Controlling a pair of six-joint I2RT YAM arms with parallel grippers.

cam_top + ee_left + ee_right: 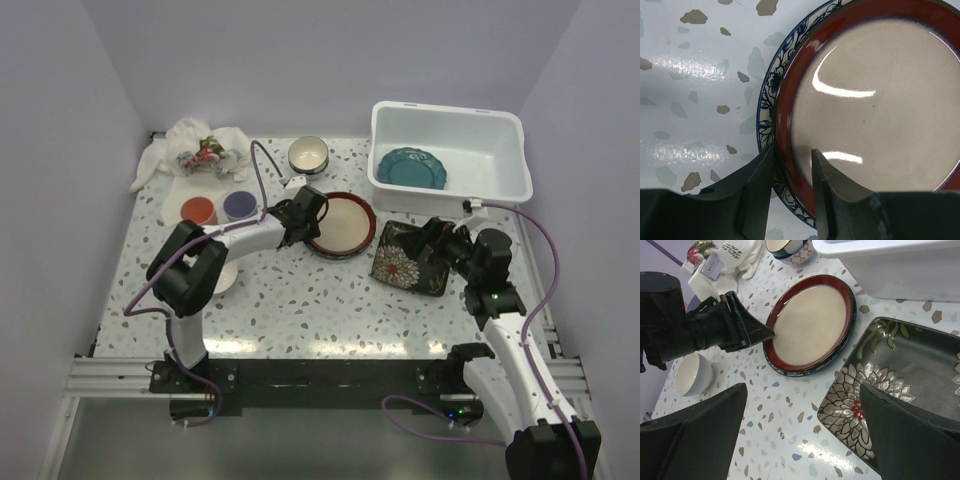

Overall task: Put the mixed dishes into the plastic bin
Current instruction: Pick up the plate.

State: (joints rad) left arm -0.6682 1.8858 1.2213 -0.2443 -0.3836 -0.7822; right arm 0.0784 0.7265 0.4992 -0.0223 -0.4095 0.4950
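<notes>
The red-rimmed cream plate [342,224] [875,100] lies on a blue-patterned plate [767,107] in the middle of the table. My left gripper [306,228] [792,152] has narrowed onto its left rim, one finger outside and one inside; the plate still lies flat. My right gripper [436,246] [802,390] hangs wide open over the dark floral square plate [408,258] [890,375], holding nothing. A teal scalloped plate [412,168] lies inside the white plastic bin [450,110] at the back right.
A patterned bowl [308,153] stands at the back centre. Orange [198,209] and purple [238,205] cups stand at the left, a white bowl [692,374] near the left arm. A white printed cloth [195,150] lies in the back left corner.
</notes>
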